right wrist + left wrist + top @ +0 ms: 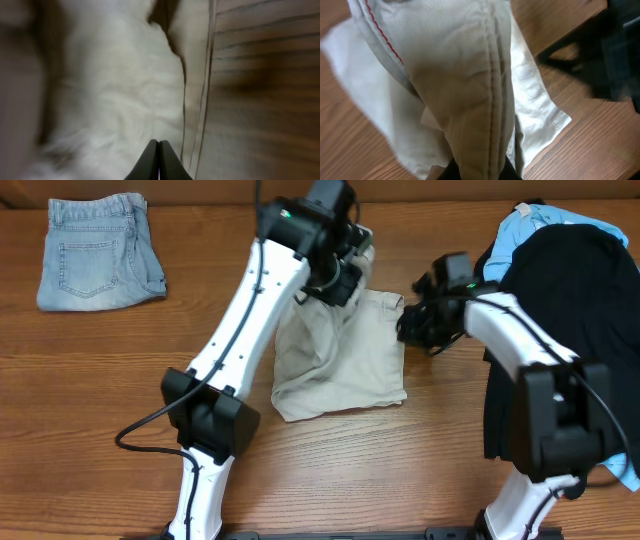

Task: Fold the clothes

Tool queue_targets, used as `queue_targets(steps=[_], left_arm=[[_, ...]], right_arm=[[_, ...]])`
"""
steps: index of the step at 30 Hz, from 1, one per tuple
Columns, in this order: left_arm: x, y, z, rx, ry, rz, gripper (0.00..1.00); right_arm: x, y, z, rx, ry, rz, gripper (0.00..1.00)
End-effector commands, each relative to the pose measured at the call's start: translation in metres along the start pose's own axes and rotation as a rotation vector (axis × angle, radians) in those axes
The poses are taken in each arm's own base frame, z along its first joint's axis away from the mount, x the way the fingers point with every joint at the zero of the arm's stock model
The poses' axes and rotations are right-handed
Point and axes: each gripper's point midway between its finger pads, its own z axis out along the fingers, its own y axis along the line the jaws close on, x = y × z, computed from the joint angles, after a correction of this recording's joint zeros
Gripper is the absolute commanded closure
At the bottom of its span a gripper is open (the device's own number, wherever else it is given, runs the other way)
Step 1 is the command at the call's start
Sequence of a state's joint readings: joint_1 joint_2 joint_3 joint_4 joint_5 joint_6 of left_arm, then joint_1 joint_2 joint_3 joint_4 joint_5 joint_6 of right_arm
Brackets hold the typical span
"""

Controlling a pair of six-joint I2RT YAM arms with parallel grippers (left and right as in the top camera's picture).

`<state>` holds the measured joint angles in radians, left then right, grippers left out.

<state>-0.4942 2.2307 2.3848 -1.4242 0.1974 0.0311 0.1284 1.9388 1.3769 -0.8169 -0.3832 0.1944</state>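
The khaki shorts (pixel 350 365) lay crumpled at the middle of the tabletop (pixel 100 400), their upper edge raised and clamped in the left fingers (pixel 340 280), while the right fingers (pixel 150 162), pressed together, sat at the shorts' right edge, beside the black garment (pixel 570 300).

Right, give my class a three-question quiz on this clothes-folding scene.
1. True or false: the left hand grips the khaki shorts.
2. What lies top left in the overhead view? A: a towel. B: folded denim shorts. C: a shoe.
3. Is the right hand open or shut?
Key: 1 true; 2 B; 3 shut.
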Motion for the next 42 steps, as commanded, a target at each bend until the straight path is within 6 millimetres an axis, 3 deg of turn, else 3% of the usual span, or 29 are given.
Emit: queue_targets(steps=[1, 2, 5, 6, 10, 13, 16, 21, 27, 31, 36, 42], left_arm=[[0.005, -0.016, 0.007, 0.037, 0.008, -0.008, 0.88], [0.007, -0.017, 0.013, 0.039, 0.018, -0.012, 0.76], [0.013, -0.019, 0.028, 0.043, 0.040, -0.006, 0.07], [0.014, -0.019, 0.032, 0.043, 0.046, -0.007, 0.00], [0.015, -0.018, 0.036, 0.032, 0.050, -0.003, 0.00], [0.015, -0.011, 0.036, -0.004, 0.049, 0.005, 0.00], [0.016, -0.011, 0.036, -0.011, 0.055, 0.032, 0.00], [0.030, -0.028, 0.040, 0.028, 0.108, 0.190, 0.00], [0.067, -0.074, 0.061, 0.079, 0.232, 0.493, 0.00], [0.096, -0.089, 0.086, 0.041, 0.318, 0.625, 0.00], [0.116, -0.091, 0.121, -0.055, 0.355, 0.710, 0.00], [0.105, -0.076, 0.145, -0.214, 0.287, 0.696, 0.00]], right_arm=[[-0.044, 0.034, -0.108, -0.076, -0.250, -0.037, 0.96], [-0.047, 0.035, -0.124, -0.077, -0.276, -0.035, 0.92], [-0.053, 0.035, -0.172, -0.078, -0.363, -0.025, 0.74], [-0.054, 0.034, -0.187, -0.077, -0.392, -0.020, 0.67], [-0.055, 0.027, -0.231, -0.069, -0.487, -0.001, 0.51], [-0.053, 0.019, -0.247, -0.058, -0.518, 0.020, 0.46], [-0.049, 0.008, -0.249, -0.046, -0.507, 0.052, 0.45], [-0.049, -0.002, -0.251, -0.034, -0.507, 0.080, 0.44], [-0.049, -0.008, -0.253, -0.029, -0.513, 0.093, 0.40], [-0.048, -0.008, -0.253, -0.028, -0.508, 0.095, 0.39], [-0.046, -0.010, -0.252, -0.016, -0.500, 0.102, 0.38], [-0.044, -0.012, -0.250, -0.007, -0.490, 0.107, 0.38]])
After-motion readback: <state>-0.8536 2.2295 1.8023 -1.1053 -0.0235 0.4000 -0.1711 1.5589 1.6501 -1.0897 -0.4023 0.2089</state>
